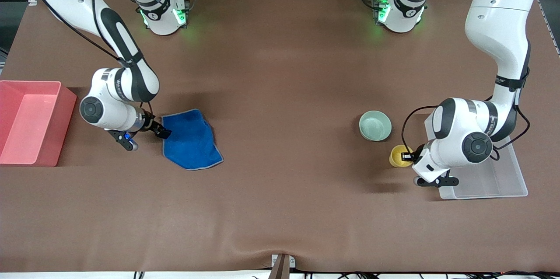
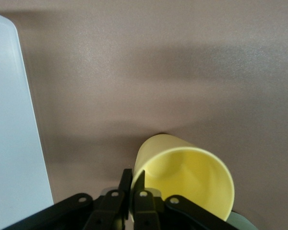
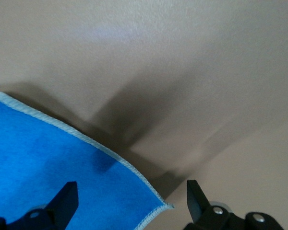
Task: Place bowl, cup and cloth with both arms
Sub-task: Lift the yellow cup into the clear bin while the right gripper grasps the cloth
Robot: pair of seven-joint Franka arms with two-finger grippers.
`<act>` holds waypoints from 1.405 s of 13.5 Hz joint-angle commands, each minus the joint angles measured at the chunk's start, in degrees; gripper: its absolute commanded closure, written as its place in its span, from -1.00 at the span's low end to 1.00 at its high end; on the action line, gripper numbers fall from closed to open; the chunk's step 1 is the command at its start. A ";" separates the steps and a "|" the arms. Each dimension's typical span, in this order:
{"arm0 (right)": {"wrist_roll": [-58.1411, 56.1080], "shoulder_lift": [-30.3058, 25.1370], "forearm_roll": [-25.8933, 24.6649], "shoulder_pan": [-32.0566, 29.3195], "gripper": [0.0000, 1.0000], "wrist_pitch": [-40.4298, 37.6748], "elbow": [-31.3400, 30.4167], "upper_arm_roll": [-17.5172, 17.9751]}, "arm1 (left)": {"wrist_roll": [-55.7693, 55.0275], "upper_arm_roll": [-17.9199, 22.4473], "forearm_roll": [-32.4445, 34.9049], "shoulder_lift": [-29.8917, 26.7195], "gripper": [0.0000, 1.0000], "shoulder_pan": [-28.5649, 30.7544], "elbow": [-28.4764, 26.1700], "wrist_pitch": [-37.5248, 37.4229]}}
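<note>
Your left gripper pinches the cup rim, bowl just beside | your right gripper gapes wide, straddling the cloth corner.

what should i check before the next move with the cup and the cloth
1. Left hand shut on the wall of the small yellow round cup: ok.
2. Cup clear of the pale mint-green shallow bowl: ok, the two stand apart in the front view.
3. Clear plastic tray beside the cup, at the left arm's end of the table, free to take it: cannot tell, the arm covers much of it.
4. Right hand open, straddling a corner of the soft bright blue cloth: ok.
5. Cloth gripped: not ok, not yet.
6. Pink plastic bin at the right arm's end: ok, open.
</note>
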 commanded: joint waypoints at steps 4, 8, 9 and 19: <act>3.49 -0.01 0.55 2.00 -1.00 0.34 -1.83 -0.41 | -1.50 0.36 0.79 -6.68 1.00 1.63 1.72 -2.76; 3.85 -0.54 0.55 2.87 -1.00 0.34 -2.89 -0.50 | -0.36 -0.07 0.53 -8.97 1.00 6.71 8.22 -10.76; 3.93 -0.54 0.55 2.79 -0.07 0.34 -2.89 -0.50 | 0.95 -0.25 0.53 -8.89 1.00 8.21 9.11 -11.04; 5.96 -1.42 0.55 2.79 1.00 0.16 -2.36 -0.41 | 10.89 0.36 -1.67 0.95 1.00 16.05 15.89 -9.29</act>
